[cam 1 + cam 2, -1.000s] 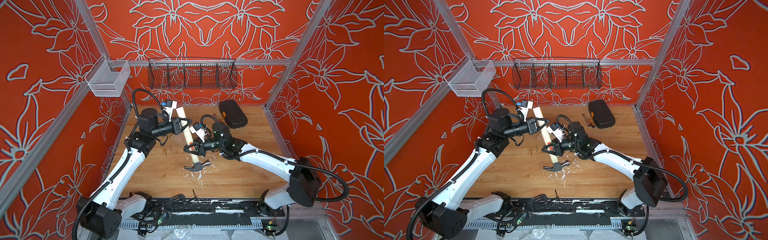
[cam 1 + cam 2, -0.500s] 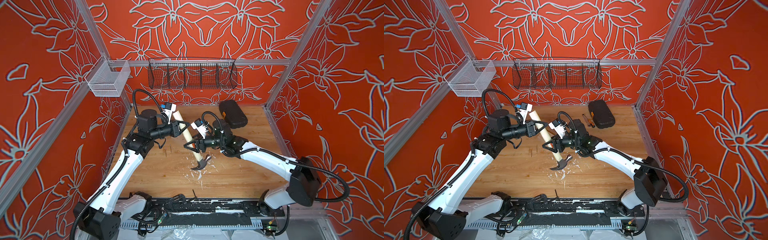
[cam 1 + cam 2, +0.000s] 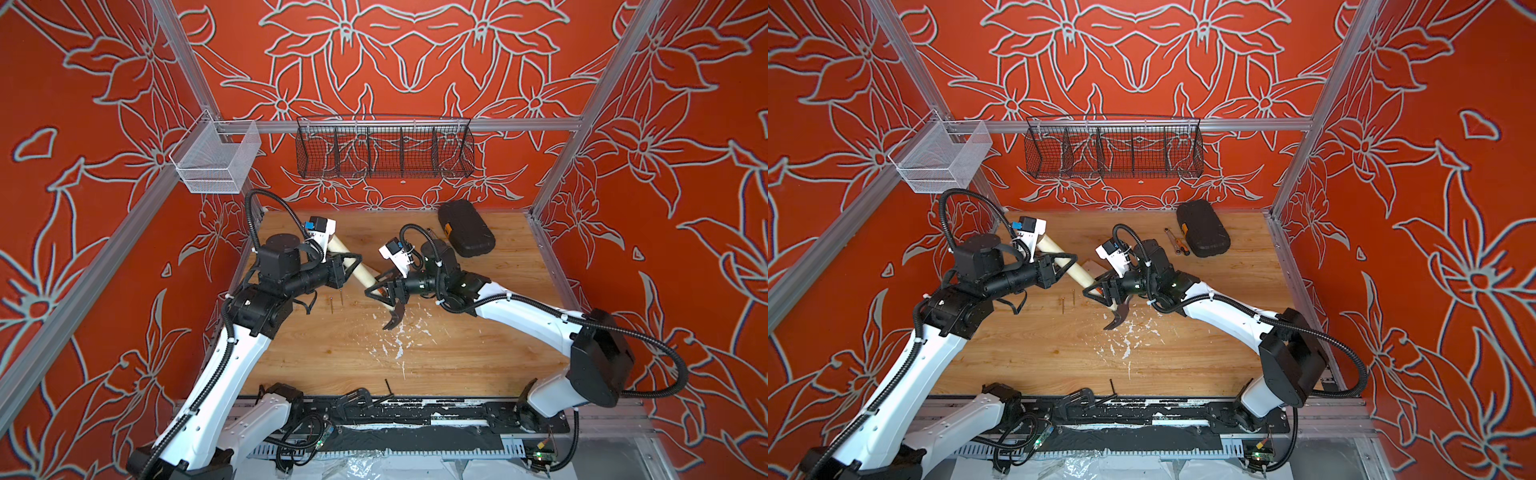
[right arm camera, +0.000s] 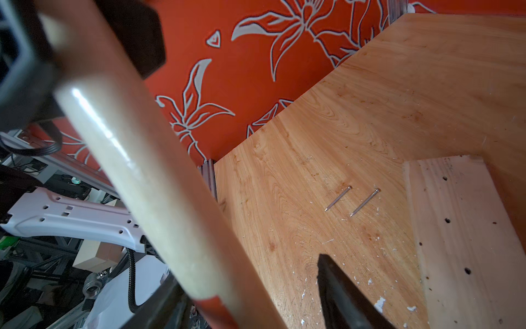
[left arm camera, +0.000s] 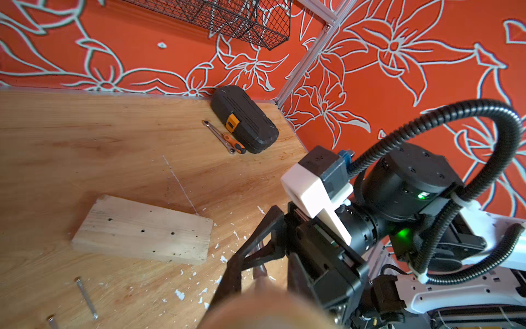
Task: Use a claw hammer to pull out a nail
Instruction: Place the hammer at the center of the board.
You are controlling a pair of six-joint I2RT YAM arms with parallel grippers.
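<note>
Starting from the tabletop's near edge, white flecks (image 3: 395, 340) lie scattered over the middle boards, probably debris from levering. Just beyond them hangs the one claw hammer (image 3: 362, 271), tilted, with its steel head low and its claw toward the flecks; whether it touches the tabletop I cannot tell. The right pincer (image 3: 376, 286) straddles the handle just above the head, jaws spread and clear of the wood, so it bears nothing. The left pincer (image 3: 351, 266) is clamped on the handle higher up, toward the far left corner. It seems to carry the whole tool, and a grip that far from the head suits leverage. Left of the head lie a loose nail (image 4: 338, 198) and a second nail (image 4: 365, 202), flat and parallel, near one wood block (image 5: 142, 228). Its holes show no nail standing, so I judge the pulling largely done. In the far right corner rests one black case (image 5: 244, 119) with an orange-handled screwdriver (image 5: 234, 144) just beside it, out of the way. Two baskets hang beyond: a black wire basket (image 3: 384, 151) and a white mesh basket (image 3: 216, 164)
</note>
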